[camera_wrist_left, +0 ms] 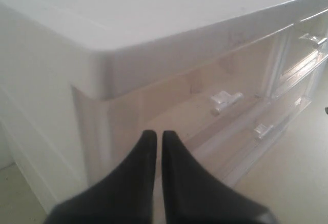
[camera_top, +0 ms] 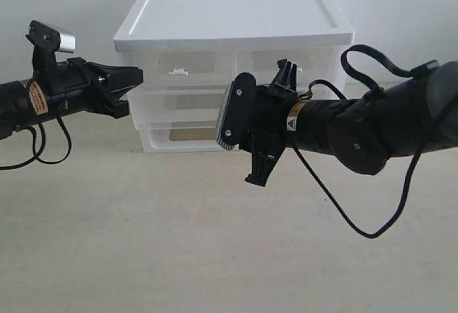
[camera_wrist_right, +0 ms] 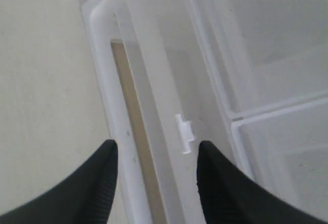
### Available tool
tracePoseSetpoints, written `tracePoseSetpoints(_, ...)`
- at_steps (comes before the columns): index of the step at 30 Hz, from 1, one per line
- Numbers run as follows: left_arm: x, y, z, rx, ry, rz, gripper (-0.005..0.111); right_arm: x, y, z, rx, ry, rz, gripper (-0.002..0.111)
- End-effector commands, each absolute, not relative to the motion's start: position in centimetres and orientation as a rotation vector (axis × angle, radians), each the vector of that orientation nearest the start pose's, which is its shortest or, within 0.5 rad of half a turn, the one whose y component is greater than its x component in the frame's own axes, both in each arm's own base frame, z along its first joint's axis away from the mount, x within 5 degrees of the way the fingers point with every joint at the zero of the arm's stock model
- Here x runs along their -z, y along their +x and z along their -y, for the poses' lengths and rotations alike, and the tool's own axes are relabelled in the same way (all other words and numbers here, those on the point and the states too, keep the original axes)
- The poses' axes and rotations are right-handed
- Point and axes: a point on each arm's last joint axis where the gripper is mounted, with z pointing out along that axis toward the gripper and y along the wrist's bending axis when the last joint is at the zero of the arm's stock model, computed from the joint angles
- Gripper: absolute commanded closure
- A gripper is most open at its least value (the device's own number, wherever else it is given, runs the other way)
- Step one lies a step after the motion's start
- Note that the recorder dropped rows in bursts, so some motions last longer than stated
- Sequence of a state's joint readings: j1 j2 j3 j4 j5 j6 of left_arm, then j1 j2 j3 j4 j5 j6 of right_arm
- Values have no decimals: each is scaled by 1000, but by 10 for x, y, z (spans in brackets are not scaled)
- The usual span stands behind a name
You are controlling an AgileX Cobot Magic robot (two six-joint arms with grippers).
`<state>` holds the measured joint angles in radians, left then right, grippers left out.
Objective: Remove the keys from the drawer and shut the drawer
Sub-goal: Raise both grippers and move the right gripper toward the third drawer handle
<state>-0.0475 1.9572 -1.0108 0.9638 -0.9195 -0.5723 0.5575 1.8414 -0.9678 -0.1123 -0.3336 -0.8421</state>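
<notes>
The white-topped drawer unit [camera_top: 229, 16] stands at the back of the table. Under its two half-width drawers, the wide translucent drawer [camera_top: 179, 102] looks pushed in. Its small white tab handle [camera_wrist_right: 184, 133] lies just beyond the gap between my right fingertips. My right gripper [camera_top: 273, 123] hovers open in front of the unit's lower drawers, holding nothing. My left gripper [camera_top: 138, 76] is shut and empty, its tips [camera_wrist_left: 155, 134] close to the unit's left front corner. No keys show in any view; through the cloudy plastic I cannot tell where they are.
A second shallow drawer [camera_top: 175, 135] sits at the unit's base. The half-width drawers have small tab handles [camera_wrist_left: 225, 100]. A black cable [camera_top: 358, 216] loops down from the right arm to the pale tabletop [camera_top: 179, 241].
</notes>
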Motion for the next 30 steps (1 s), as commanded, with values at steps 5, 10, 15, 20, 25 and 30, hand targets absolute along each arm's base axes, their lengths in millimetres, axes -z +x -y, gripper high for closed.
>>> tracePoseSetpoints(5, -180, 388, 79, 558, 663, -1634, 102, -172, 345, -211, 415, -1508, -1354, 64)
tracePoseSetpoints(10, -180, 388, 79, 558, 663, -1634, 102, -163, 351, -216, 427, -1544, -1325, 64)
tracePoseSetpoints(15, -180, 388, 79, 558, 663, -1634, 102, -158, 354, -217, 468, -1527, -1270, 64)
tracePoseSetpoints(20, -180, 388, 79, 558, 663, -1634, 102, -149, 357, -219, 493, -1527, -1237, 64)
tracePoseSetpoints(25, -180, 388, 79, 558, 663, -1634, 102, -140, 362, -219, 571, -1497, -1170, 64)
tracePoseSetpoints(30, -180, 388, 79, 556, 662, -1636, 102, -140, 363, -218, 616, -1503, -1134, 82)
